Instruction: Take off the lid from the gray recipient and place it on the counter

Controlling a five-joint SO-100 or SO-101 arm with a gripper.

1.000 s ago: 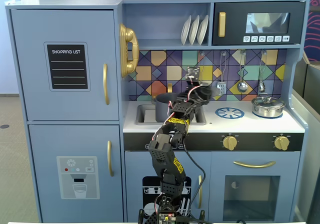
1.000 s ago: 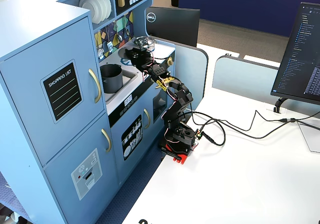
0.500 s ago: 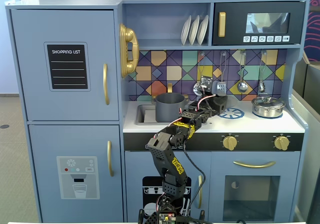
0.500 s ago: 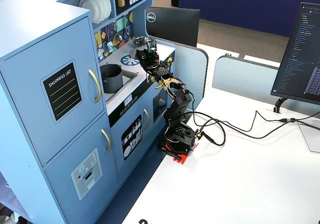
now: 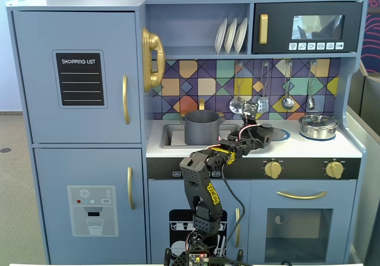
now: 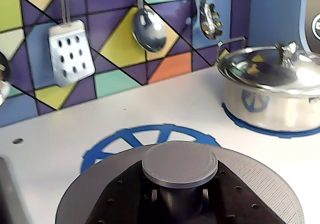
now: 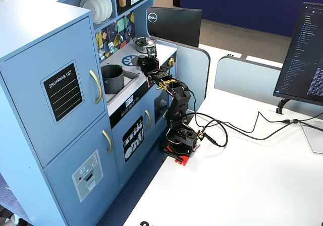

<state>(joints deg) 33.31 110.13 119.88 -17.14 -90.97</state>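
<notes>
My gripper (image 6: 181,202) is shut on the knob stem of the dark gray lid (image 6: 260,184), with a black finger on either side of the stem. The lid hangs low over the white counter (image 6: 75,129), covering the near part of the blue burner print (image 6: 145,134). I cannot tell whether it touches the counter. In a fixed view the gripper (image 5: 259,138) and lid (image 5: 265,129) are to the right of the gray recipient (image 5: 202,127). The recipient stands uncovered in the sink, also seen in the other fixed view (image 7: 112,78), left of the gripper (image 7: 147,63).
A shiny silver pot (image 6: 272,89) with its own lid stands on the counter to the right (image 5: 318,126). A spatula (image 6: 71,49), a ladle (image 6: 149,31) and a slotted spoon (image 6: 211,24) hang on the tiled backsplash behind. The sink basin (image 5: 172,136) lies to the left.
The arm carried the lid from above the gray recipient to the right and lowered it over the counter by the burner print. The recipient stays open in the sink.
</notes>
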